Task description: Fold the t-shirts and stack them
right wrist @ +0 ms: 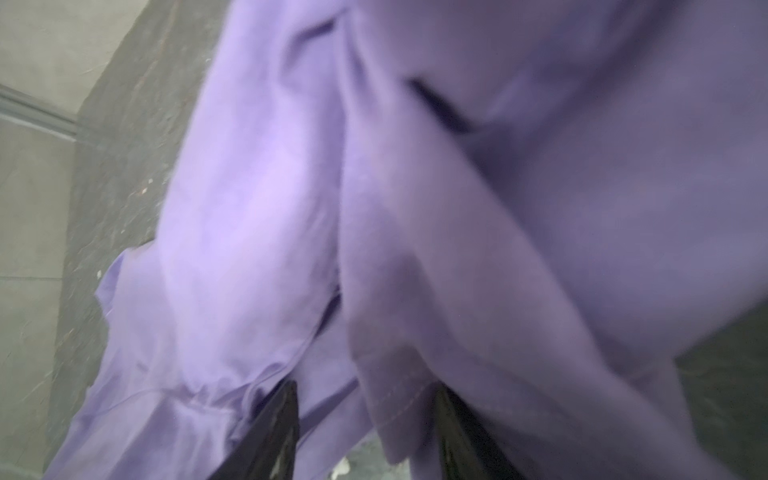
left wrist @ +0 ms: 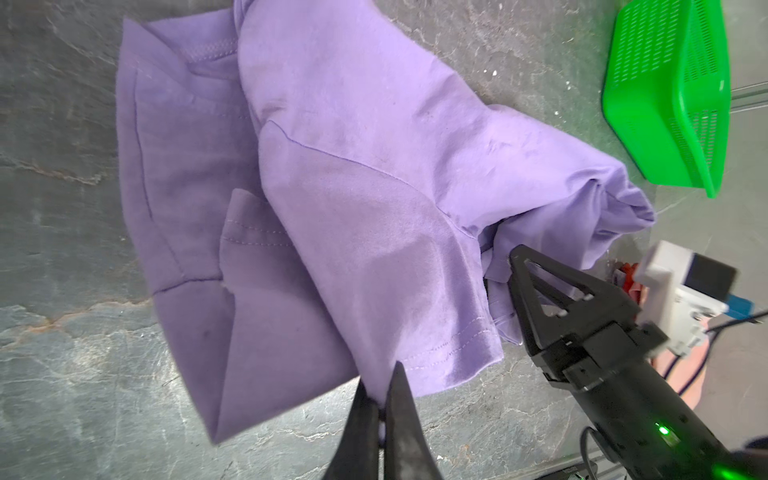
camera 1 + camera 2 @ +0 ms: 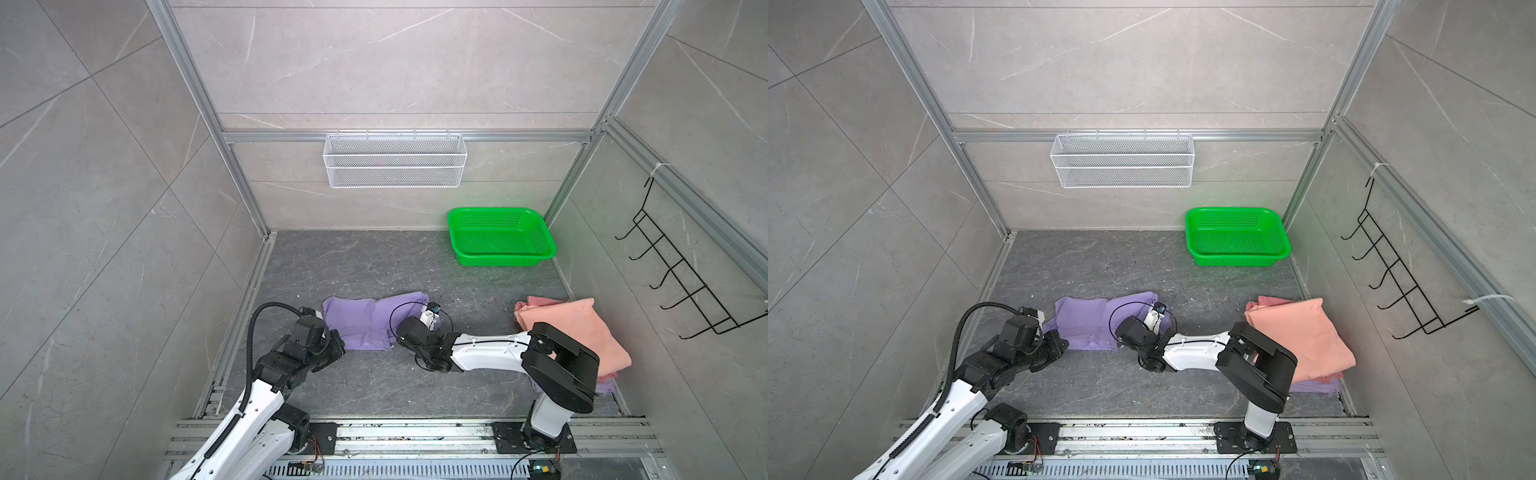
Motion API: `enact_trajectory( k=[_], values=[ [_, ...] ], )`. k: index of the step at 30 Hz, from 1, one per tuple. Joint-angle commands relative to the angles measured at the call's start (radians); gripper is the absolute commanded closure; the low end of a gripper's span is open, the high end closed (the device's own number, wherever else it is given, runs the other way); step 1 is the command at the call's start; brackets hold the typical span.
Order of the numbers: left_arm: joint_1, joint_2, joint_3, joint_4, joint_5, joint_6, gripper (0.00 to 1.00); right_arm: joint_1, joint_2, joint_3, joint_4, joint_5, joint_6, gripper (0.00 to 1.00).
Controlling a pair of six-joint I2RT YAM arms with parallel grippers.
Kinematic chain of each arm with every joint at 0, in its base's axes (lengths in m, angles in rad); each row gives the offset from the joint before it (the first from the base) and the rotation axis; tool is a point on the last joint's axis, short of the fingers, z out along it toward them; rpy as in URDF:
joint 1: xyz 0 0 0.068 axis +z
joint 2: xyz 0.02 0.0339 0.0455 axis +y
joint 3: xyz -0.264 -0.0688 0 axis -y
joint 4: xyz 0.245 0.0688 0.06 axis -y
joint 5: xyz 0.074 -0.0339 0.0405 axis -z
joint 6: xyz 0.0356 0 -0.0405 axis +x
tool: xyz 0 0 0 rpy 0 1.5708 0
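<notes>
— Left wrist view: how far along?
— Salmon t-shirt point(image 3: 569, 332) tops a folded stack at the table's point(image 3: 374, 386) right edge. 1 lavender t-shirt point(image 2: 353, 187) looks half-folded toward the left edge; left gripper point(image 2: 380, 399) pinches its hem, right gripper point(image 1: 365, 397) straddles it, spread

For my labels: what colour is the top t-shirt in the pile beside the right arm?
Plain salmon pink; this t-shirt shows best in a top view.
</notes>
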Motion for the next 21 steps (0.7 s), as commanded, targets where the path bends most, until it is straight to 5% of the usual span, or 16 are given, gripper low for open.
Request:
enact_trajectory(
  k=[1, 12, 18, 21],
  values=[
    [-0.001, -0.021, 0.007, -0.028, -0.007, 0.013, 1.00, -0.006, 0.031, 0.017, -0.069, 0.033, 0.044, 0.46],
    [0.000, -0.009, -0.007, -0.031, -0.020, 0.015, 1.00, -0.044, 0.031, -0.005, -0.040, 0.043, 0.027, 0.98],
    [0.000, 0.045, -0.036, -0.066, -0.051, 0.024, 1.00, -0.051, -0.104, -0.048, -0.083, -0.024, -0.054, 1.00],
    [0.000, 0.094, -0.039, -0.123, -0.053, 0.038, 0.80, -0.060, -0.175, -0.094, -0.084, -0.098, -0.093, 1.00]
  ],
)
